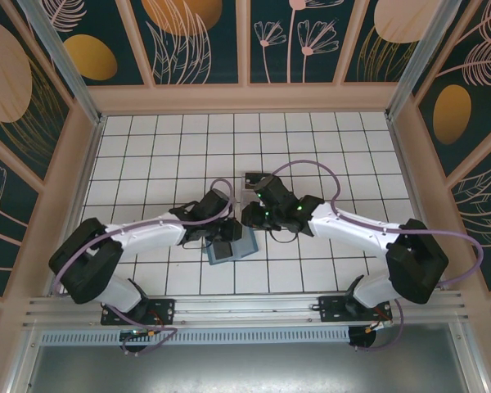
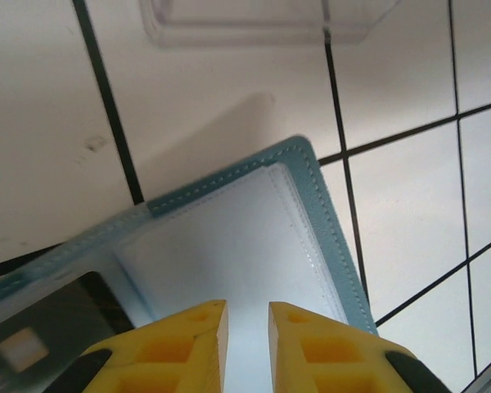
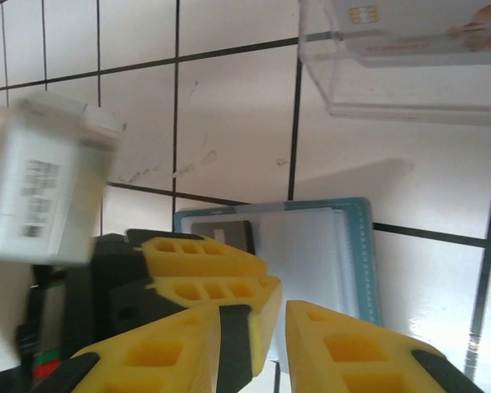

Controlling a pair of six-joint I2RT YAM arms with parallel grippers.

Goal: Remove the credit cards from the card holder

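Observation:
The card holder (image 1: 236,250) lies open on the tiles, teal-edged with a pale lining (image 2: 229,237), and it also shows in the right wrist view (image 3: 327,246). A blackish credit card (image 3: 229,232) sits in its left pocket (image 2: 57,323). A pale credit card (image 3: 409,33) with a chip lies in the clear tray (image 3: 393,106). My left gripper (image 2: 247,327) hangs just over the lining, its fingers a narrow gap apart with nothing between them. My right gripper (image 3: 258,315) hovers near the holder's edge, slightly open, right beside the left gripper's fingers (image 3: 204,266).
The clear tray (image 1: 252,180) stands just beyond the holder, close to both wrists (image 2: 245,24). Both arms meet over the table's middle, and purple cables loop above them. White tiles stretch to the wooden walls on three sides.

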